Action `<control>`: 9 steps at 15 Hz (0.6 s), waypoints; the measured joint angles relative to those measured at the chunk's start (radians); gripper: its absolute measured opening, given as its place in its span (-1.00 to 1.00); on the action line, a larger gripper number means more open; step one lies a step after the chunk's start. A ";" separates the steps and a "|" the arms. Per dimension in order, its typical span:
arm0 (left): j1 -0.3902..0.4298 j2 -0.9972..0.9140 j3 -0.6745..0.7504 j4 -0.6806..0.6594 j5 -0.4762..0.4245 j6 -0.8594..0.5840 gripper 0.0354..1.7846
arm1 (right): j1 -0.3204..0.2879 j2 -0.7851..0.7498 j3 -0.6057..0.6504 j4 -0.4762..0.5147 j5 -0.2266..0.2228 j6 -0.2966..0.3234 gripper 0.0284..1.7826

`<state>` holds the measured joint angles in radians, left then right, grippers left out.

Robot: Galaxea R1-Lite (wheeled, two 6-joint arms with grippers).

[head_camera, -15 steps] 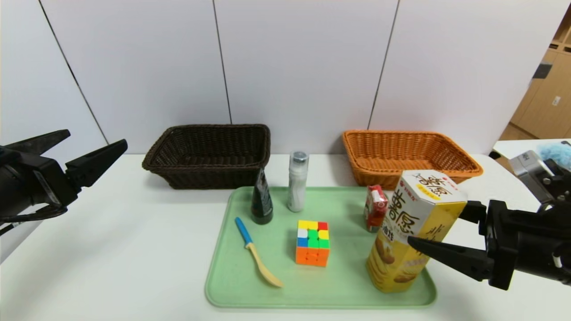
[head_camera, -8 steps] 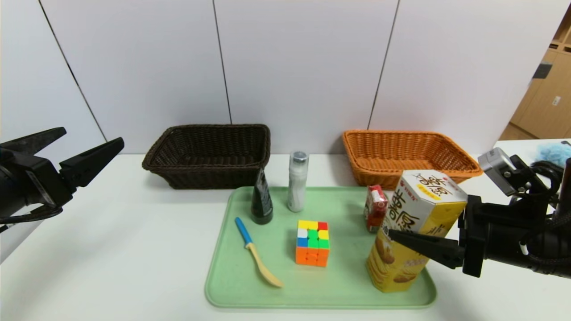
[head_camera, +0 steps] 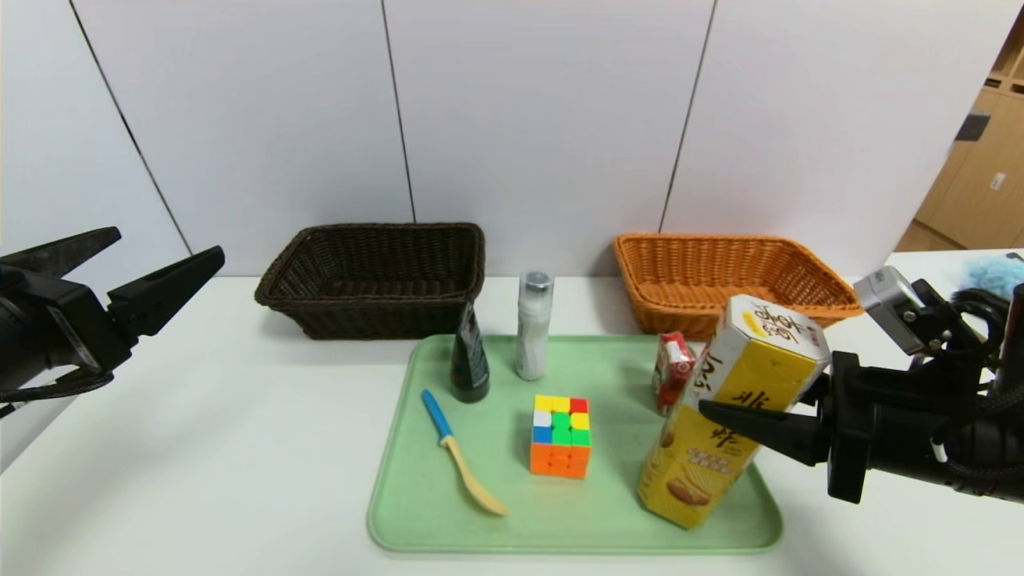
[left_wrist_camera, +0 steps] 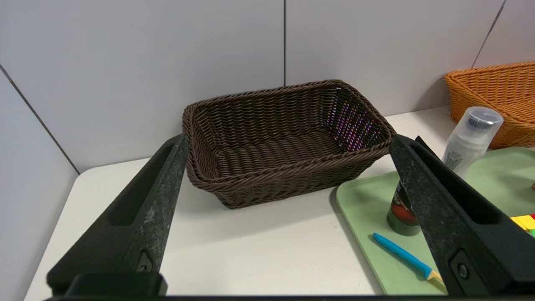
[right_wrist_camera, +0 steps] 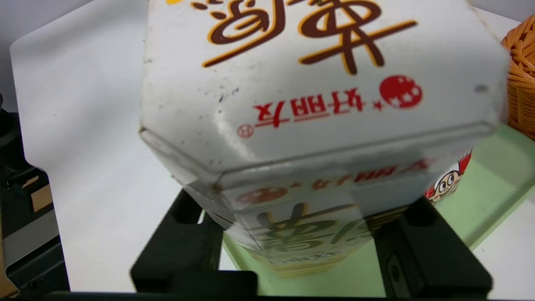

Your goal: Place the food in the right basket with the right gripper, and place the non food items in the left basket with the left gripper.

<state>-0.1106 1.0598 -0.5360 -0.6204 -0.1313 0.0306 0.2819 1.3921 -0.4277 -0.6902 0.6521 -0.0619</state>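
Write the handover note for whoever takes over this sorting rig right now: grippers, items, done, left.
Right gripper: closed on the tilted snack box over the green tray.
Left gripper: open, parked by the table's left edge.
On tray: red drink carton, spoon, dark tube, white bottle, puzzle cube.
Done: nothing; orange basket and brown basket hold nothing.
Left: everything.

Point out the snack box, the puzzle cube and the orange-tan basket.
snack box (head_camera: 748, 376): head view, on its yellow side face.
puzzle cube (head_camera: 561, 436): head view, on its front face.
orange-tan basket (head_camera: 704, 276): head view, on its bare woven inner floor.
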 joint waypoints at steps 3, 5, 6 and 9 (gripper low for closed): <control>0.000 -0.010 0.013 0.001 0.001 -0.001 0.89 | 0.003 -0.013 0.008 0.002 0.000 0.005 -0.14; 0.000 -0.016 0.023 0.001 0.002 -0.004 0.89 | 0.003 -0.020 0.015 0.002 0.001 0.008 -0.14; 0.000 -0.018 0.025 0.001 0.002 -0.005 0.89 | 0.003 -0.021 0.018 0.001 0.000 0.009 -0.14; 0.000 -0.021 0.027 0.001 0.002 -0.008 0.89 | 0.003 -0.028 0.019 0.001 0.001 0.010 -0.14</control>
<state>-0.1106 1.0391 -0.5094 -0.6189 -0.1294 0.0226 0.2851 1.3638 -0.4087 -0.6887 0.6536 -0.0519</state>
